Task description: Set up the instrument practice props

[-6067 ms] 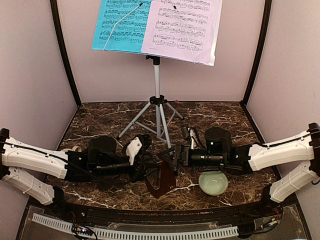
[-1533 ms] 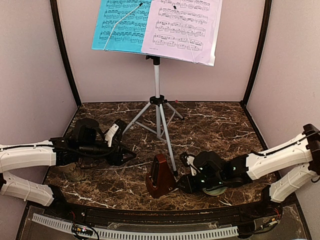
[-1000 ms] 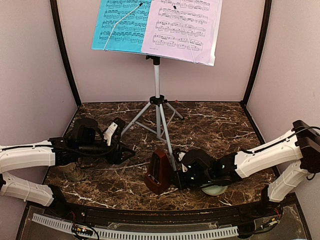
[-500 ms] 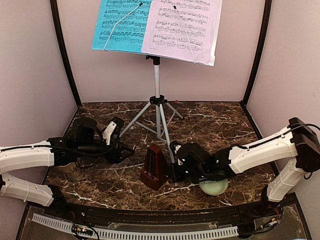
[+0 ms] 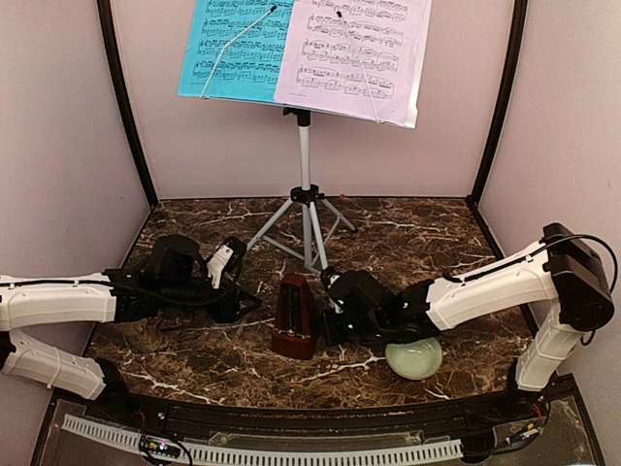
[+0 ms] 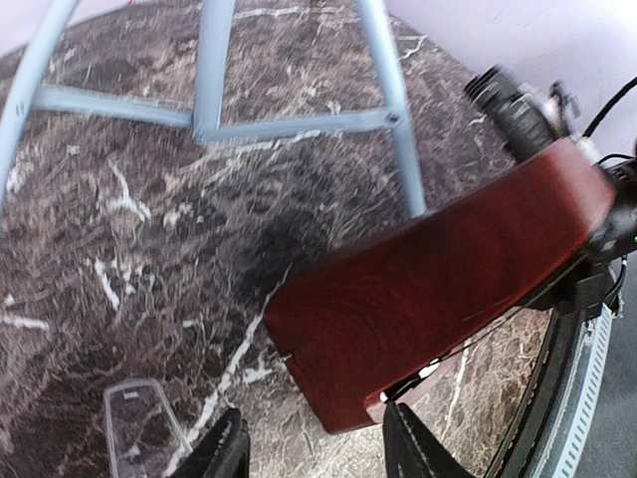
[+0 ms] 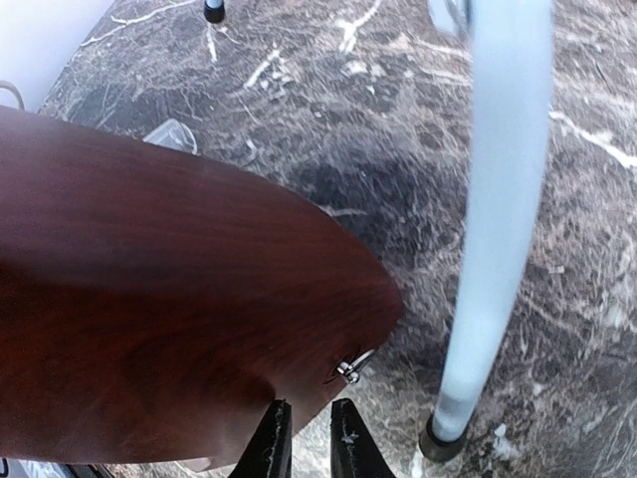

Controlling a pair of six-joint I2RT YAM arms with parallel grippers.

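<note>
The blue sheet (image 5: 233,49) and the lilac sheet (image 5: 354,53) are cut off by the top view's upper edge, the stand's desk is hidden behind them, and the bowl (image 5: 415,365) is partly covered by the right arm. In the right wrist view the metronome (image 7: 149,299) is cut off by the left and bottom edges, the stand leg (image 7: 493,199) is blurred, and whether the right gripper (image 7: 307,433) holds anything cannot be told.

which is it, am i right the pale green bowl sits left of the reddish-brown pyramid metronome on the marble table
No. The pale green bowl sits right of the reddish-brown pyramid metronome on the marble table; the top external view shows it.
</note>
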